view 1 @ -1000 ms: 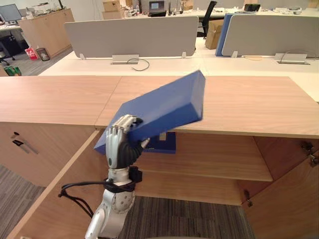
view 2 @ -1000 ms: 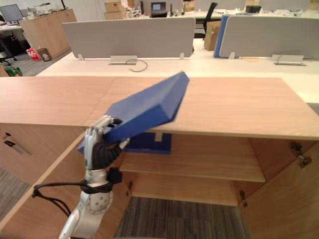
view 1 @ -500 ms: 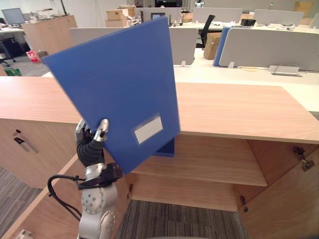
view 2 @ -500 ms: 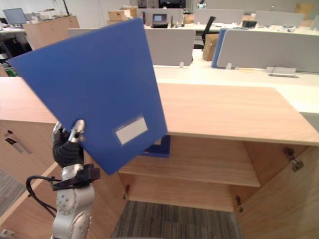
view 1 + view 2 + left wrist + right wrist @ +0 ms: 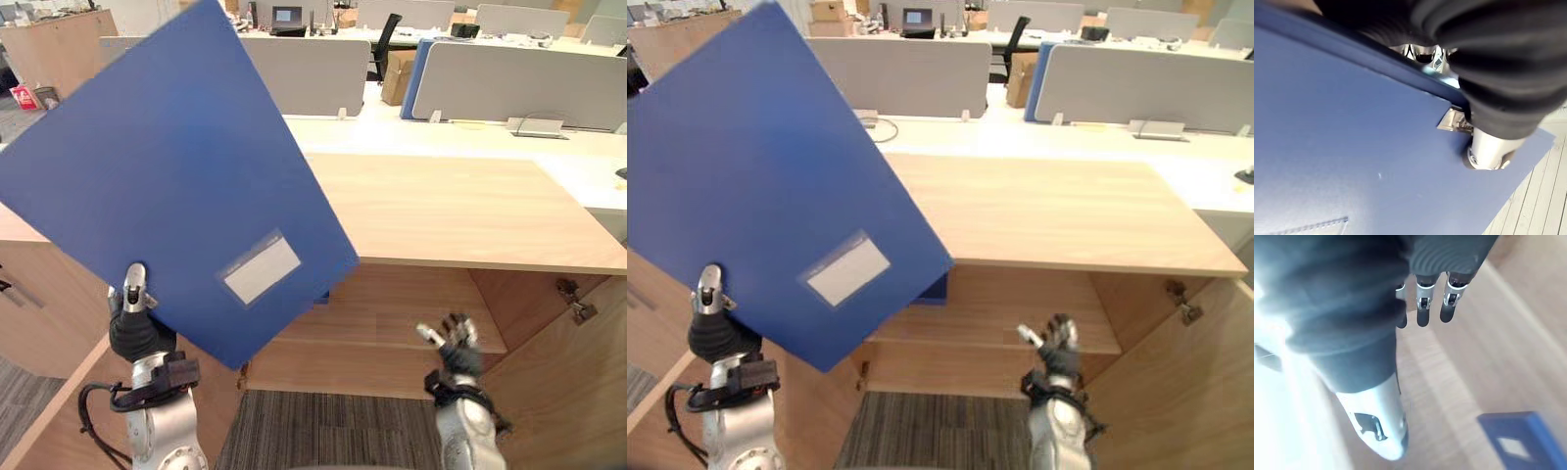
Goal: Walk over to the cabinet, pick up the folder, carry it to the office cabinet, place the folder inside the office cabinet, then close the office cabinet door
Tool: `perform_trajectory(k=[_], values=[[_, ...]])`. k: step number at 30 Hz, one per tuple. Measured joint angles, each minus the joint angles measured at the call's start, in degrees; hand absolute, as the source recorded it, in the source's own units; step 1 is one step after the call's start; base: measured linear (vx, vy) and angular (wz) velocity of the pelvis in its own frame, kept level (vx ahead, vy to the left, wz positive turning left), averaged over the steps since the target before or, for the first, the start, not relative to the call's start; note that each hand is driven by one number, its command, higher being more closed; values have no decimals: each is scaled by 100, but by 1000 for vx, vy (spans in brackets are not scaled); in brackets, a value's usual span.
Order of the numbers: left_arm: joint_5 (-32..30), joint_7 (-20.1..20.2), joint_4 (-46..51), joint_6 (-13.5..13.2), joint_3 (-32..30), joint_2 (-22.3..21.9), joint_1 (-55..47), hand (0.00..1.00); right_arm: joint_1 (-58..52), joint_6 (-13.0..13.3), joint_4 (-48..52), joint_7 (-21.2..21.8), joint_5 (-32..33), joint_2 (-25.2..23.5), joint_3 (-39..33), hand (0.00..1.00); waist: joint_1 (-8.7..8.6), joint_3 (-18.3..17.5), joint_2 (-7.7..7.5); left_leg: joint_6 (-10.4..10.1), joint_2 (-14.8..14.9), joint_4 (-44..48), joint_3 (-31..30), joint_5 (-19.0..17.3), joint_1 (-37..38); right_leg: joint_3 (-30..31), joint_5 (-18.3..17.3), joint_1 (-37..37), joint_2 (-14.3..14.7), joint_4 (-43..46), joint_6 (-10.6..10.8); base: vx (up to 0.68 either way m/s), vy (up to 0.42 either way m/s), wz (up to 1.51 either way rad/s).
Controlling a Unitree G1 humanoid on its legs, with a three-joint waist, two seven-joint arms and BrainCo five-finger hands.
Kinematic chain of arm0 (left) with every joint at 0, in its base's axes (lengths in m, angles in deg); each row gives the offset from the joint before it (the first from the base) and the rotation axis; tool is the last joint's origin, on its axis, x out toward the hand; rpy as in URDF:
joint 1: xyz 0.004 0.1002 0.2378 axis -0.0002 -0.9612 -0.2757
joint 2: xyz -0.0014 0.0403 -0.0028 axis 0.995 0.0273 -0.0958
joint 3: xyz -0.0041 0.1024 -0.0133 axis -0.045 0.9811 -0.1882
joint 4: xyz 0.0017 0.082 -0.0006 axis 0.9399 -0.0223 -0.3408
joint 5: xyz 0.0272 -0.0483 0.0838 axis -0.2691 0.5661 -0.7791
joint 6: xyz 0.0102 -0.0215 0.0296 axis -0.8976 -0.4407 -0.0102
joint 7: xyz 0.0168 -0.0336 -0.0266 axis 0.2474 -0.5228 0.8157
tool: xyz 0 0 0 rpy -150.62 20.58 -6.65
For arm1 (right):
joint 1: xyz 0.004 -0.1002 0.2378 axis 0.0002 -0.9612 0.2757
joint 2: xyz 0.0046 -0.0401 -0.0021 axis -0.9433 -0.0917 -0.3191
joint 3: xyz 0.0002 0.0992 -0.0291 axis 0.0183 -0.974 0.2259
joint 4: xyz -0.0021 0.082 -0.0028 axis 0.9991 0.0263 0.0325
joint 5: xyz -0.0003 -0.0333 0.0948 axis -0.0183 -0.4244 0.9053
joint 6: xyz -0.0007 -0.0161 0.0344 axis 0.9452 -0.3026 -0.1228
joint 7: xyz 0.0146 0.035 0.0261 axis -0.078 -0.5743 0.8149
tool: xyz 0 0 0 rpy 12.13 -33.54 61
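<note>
Pinching the folder at its lower edge, the left hand sets its thumb on the blue front face, fingers behind. The right hand, fingers loosely spread, holds nothing. Beyond, the folder stands tilted in the air before the open office cabinet.

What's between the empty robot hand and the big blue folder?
Shelf and a corner of another blue folder lying on it show between right robot hand and folder, in both eye views.
</note>
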Motion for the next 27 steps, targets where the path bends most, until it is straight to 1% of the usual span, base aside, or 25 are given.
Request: perform_trajectory(k=[2, 6, 8, 12, 14, 16, 17, 18, 19, 23, 24, 26, 27], values=[[-175, 85, 1, 50, -132, -16, -17, 100, 17, 79, 568, 156, 42, 12, -107, 0, -9, 15, -9, 0, 14, 0, 19, -3, -1, 18, 38, 6, 27, -65, -9, -9, -1, -7], [-424, 241, 5, 85, -323, -12, -16, 100, 245, 170, 1045, 397, 285, 88, -302, 0, -47, 77, 0, -16, 43, 13, 80, -41, 8, 91, 82, -6, 69, -108, -13, -17, 4, -12], [-567, 336, 5, 100, -340, -12, -13, 100, 384, 173, 1187, 602, 526, 304, -282, 0, -54, 112, 35, -6, 46, 39, 125, -98, 5, 166, 146, -13, 85, -186, -15, -27, 29, -17], [-806, 447, 5, 111, -317, 45, 26, 100, 649, 156, 1277, 990, 911, 617, -225, 0, -77, 115, 35, -8, 43, 53, 168, -131, 3, 222, 177, -23, 91, -229, -9, -7, 21, -9], [-936, 522, 6, 111, -294, 88, 114, 100, 811, 80, 1313, 1218, 1139, 875, -126, 0, -74, 120, 40, -7, 43, 88, 193, -151, -12, 264, 179, -48, 94, -229, -7, 4, 7, -9], [-1074, 582, 6, 111, -211, 162, 190, 100, 1020, 10, 1315, 1431, 1375, 1162, 89, 0, -74, 121, 42, -1, 43, 124, 195, -161, -32, 283, 181, -58, 94, -229, -8, 5, -1, -7], [-1096, 600, 6, 111, -155, 199, 206, 100, 1077, -6, 1315, 1495, 1459, 1227, 148, 0, -74, 121, 42, 0, 44, 125, 195, -161, -34, 284, 181, -60, 94, -230, -8, 0, 0, 0], [-1124, 661, 6, 111, -5, 266, 227, 100, 1211, -24, 1314, 1610, 1596, 1401, 345, 0, -73, 121, 43, 0, 43, 127, 192, -161, -45, 284, 182, -65, 94, -233, -9, 0, 0, 0], [-1131, 683, 6, 111, 74, 288, 226, 100, 1269, -26, 1313, 1632, 1642, 1474, 445, 0, -73, 122, 44, 1, 43, 127, 192, -162, -46, 284, 183, -66, 94, -234, -9, 0, 0, 0], [-1340, 794, 5, 113, 542, 476, 227, 100, 1884, -159, 1172, 1905, 2061, 2025, 1371, 0, -69, 124, 46, 3, 43, 130, 191, -164, -47, 284, 189, -66, 93, -235, -13, 0, 0, 0], [-1350, 784, 5, 112, 600, 504, 225, 100, 1984, -176, 1137, 1918, 2148, 2108, 1497, 0, -55, 124, 47, 2, 43, 130, 191, -164, -48, 284, 191, -66, 93, -235, -14, 0, 0, 0], [-1304, 745, 5, 81, 552, 504, 206, 100, 2349, -195, 1032, 1993, 2450, 2605, 1863, 0, 4, 125, 48, 2, 39, 130, 189, -165, -49, 284, 201, -66, 89, -235, -13, 0, 0, 0], [-1279, 734, 5, 60, 553, 503, 203, 100, 2442, -195, 1016, 2018, 2481, 2757, 1951, 0, 18, 124, 48, 2, 38, 130, 187, -165, -51, 283, 203, -65, 88, -235, -14, 0, 0, 0]])
